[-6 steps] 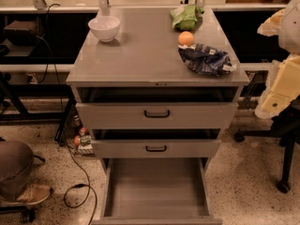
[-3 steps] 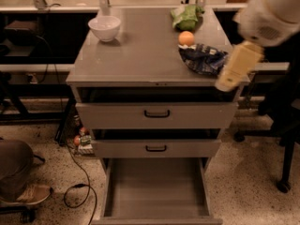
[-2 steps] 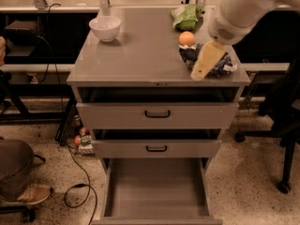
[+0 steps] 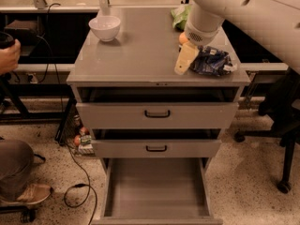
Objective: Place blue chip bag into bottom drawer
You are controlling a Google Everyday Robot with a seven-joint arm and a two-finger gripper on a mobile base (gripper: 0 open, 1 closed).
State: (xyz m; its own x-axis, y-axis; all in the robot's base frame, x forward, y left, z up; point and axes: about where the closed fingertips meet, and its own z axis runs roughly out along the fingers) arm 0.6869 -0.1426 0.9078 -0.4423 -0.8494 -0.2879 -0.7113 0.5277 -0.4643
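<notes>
The blue chip bag (image 4: 212, 61) lies crumpled on the right part of the grey cabinet top (image 4: 136, 55), near its front edge. My gripper (image 4: 186, 59) hangs from the pale arm that comes in from the upper right. It sits low over the top, just left of the bag and very close to it. The bottom drawer (image 4: 154, 212) is pulled far out below, a wide grey tray with a bare floor.
An orange (image 4: 182, 38) shows partly behind my wrist, with a light green snack bag (image 4: 180, 15) behind it. A white bowl (image 4: 104, 27) stands at the top's back left. The two upper drawers (image 4: 157, 114) are slightly open. A person's hand (image 4: 7, 55) and leg are at the left; cables lie on the floor.
My arm has swung in from the right edge of the view to above the cabinet top, and my gripper has moved left and down beside the blue chip bag. The bag has not moved.
</notes>
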